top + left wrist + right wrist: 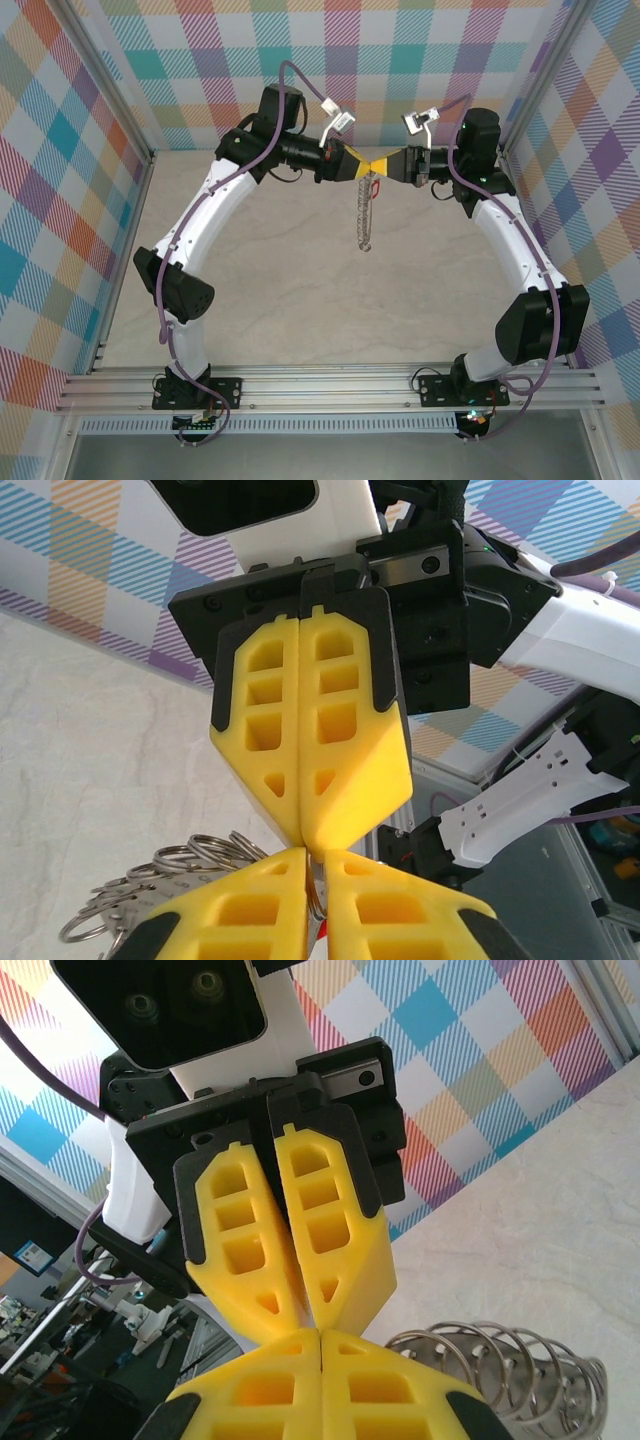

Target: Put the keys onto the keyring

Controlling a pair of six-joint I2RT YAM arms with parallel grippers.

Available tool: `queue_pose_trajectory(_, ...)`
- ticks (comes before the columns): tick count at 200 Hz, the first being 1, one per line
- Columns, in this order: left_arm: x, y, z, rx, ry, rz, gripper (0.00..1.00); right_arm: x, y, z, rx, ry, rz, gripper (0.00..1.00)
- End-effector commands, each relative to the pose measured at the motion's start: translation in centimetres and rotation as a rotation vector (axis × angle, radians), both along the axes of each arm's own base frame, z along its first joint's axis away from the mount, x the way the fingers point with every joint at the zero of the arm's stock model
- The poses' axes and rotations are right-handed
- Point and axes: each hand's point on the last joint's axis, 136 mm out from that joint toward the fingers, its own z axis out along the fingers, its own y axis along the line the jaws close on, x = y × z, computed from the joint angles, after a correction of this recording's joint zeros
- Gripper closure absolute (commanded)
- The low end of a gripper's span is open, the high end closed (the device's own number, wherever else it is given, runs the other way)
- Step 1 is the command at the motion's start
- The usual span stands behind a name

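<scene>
Two arms reach across a pale table (300, 300) and meet tip to tip near its far edge. There are two grippers, each with two yellow fingers.

From above, the left gripper (366, 165) and right gripper (384, 165) touch nose to nose. One keyring (365, 220), a long chain of many small silver rings, hangs straight down from that meeting point. One small red tag (376, 187), marking the key, sits just under the fingertips; the key itself is too small to make out.

In the left wrist view, the left gripper (315, 862) is nearly closed, with a thin wire ring pinched in the slit. More rings of the keyring (190, 865) bunch to the left.

In the right wrist view, the right gripper (320, 1338) is pressed fully together; whether it pinches anything cannot be told. Coils of the keyring (500, 1360) lie beside it.

Two white cable labels (338, 120) are too small to read.
</scene>
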Motion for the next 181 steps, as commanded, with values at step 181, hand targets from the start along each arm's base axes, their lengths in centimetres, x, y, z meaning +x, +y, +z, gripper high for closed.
queue_pose_trajectory(181,-3.4,-1.6,0.8,-0.032,0.003,-0.102,0.73,2.0,-0.8,-0.1,0.009,-0.032,-0.161,1.00)
